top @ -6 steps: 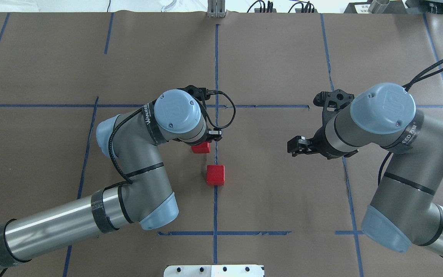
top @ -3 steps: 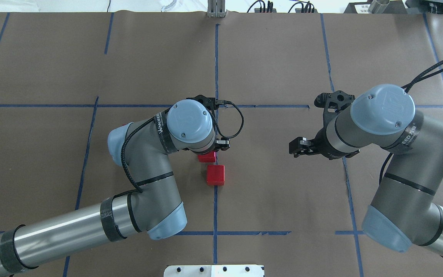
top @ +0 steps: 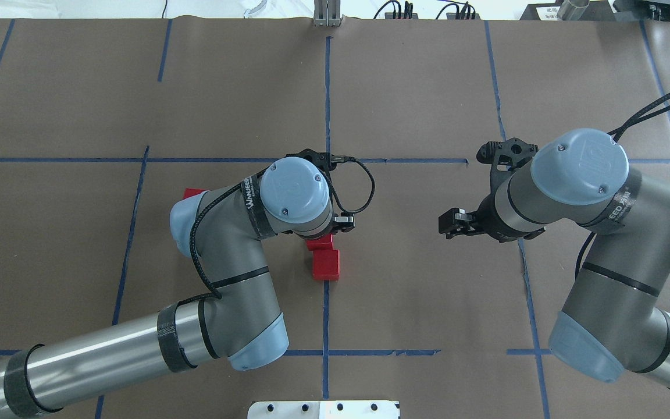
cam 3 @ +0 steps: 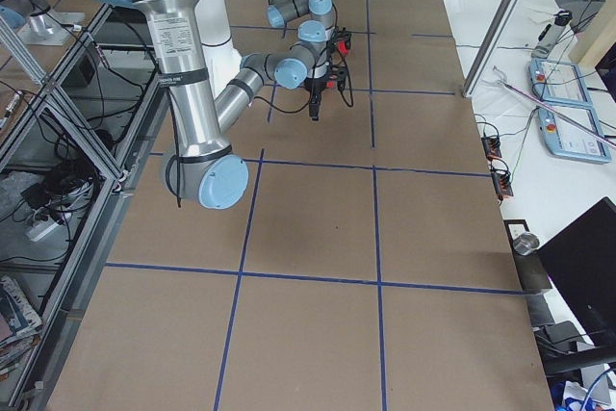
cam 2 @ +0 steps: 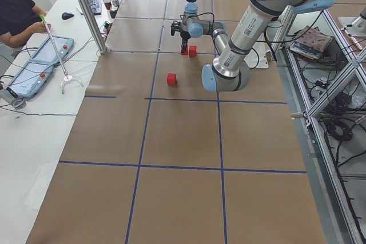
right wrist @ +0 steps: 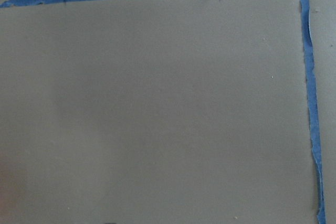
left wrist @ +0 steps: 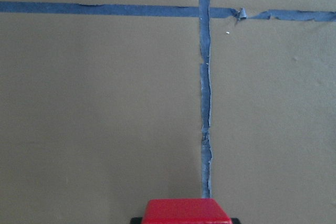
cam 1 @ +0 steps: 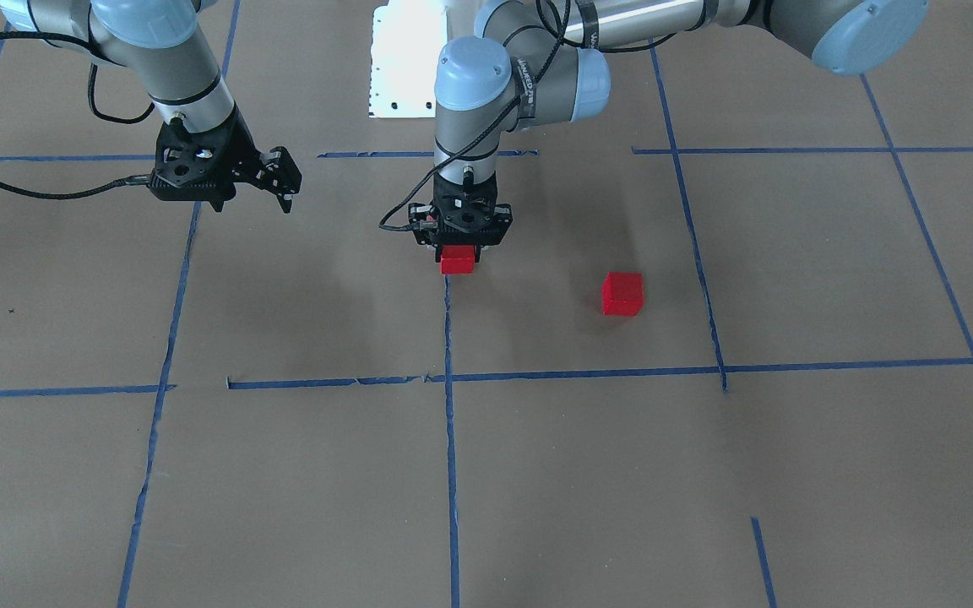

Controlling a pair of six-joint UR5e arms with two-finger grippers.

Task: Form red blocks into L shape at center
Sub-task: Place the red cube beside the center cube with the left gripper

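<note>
My left gripper point(cam 1: 458, 251) points straight down and is shut on a red block point(cam 1: 457, 259), which also shows at the bottom edge of the left wrist view point(left wrist: 188, 211). In the overhead view this held block point(top: 317, 243) is right against the far side of a second red block point(top: 325, 265) lying on the centre tape line. I cannot tell whether the held block rests on the table. A third red block point(cam 1: 622, 294) lies alone to the robot's left, partly hidden by my left arm in the overhead view point(top: 193, 192). My right gripper point(cam 1: 284, 181) is open and empty, well off to the right.
Brown paper with blue tape lines point(top: 327, 87) covers the table. A white base plate point(cam 1: 402, 59) lies at the robot's edge. An operator point(cam 2: 17, 12) sits at a side table with control tablets point(cam 2: 40, 64).
My left arm has carried its red block to the right and toward the robot, up against the centre block. This uncovered the third block on the left. The right arm has barely moved.
</note>
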